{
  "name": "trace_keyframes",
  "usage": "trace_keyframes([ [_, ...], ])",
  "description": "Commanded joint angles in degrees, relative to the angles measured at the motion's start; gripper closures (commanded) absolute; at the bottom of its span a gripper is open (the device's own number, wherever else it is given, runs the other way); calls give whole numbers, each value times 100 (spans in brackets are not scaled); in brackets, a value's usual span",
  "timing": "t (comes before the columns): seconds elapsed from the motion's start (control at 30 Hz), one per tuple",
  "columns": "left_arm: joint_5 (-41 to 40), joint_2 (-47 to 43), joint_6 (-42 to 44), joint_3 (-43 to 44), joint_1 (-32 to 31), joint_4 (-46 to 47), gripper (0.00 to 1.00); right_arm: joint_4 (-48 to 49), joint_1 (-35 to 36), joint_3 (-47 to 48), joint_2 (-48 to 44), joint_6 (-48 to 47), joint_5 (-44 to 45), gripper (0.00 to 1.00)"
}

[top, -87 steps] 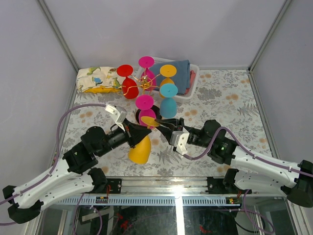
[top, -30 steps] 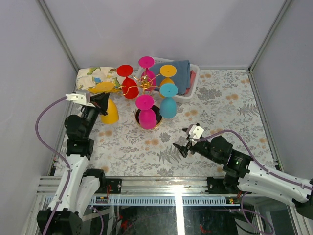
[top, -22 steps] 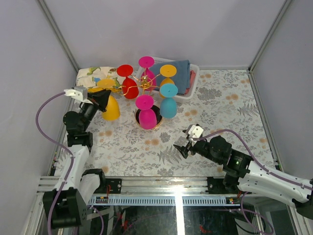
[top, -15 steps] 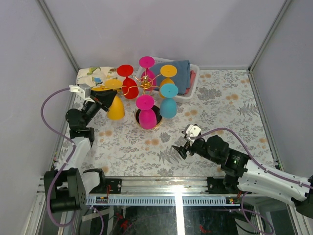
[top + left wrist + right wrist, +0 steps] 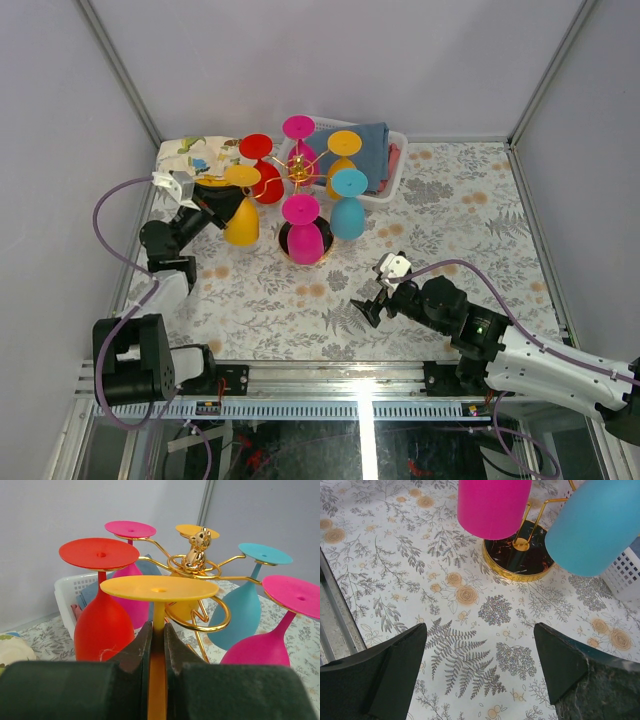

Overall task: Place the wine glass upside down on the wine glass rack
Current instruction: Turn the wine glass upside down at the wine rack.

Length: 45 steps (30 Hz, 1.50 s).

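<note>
The left hand (image 5: 156, 632) has carried the yellow wine glass (image 5: 241, 228), inverted, from the table (image 5: 450, 210) centre to the wine glass rack (image 5: 299, 172); the right hand (image 5: 366, 308) has withdrawn.

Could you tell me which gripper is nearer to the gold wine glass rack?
Left. The left gripper, holding the yellow wine glass by its stem, is just left of the rack; the right gripper sits open, well in front of it, nearer the arms' bases.
</note>
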Motion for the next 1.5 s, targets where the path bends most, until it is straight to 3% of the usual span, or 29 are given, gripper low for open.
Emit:
trace_keyframes([
  [0.0, 199, 185, -75, 165, 41, 810, 100, 147, 11, 144, -50, 95, 106, 5],
  [0.3, 675, 1069, -1069, 511, -37, 2142, 100, 207, 16, 144, 62, 114, 136, 3],
  [0.63, 858, 1594, -1146, 886, -425, 2263, 100, 193, 17, 87, 55, 175, 177, 1],
  [1.47, 1395, 1826, -1199, 998, -893, 2264, 100, 94, 14, 59, 41, 178, 193, 0],
])
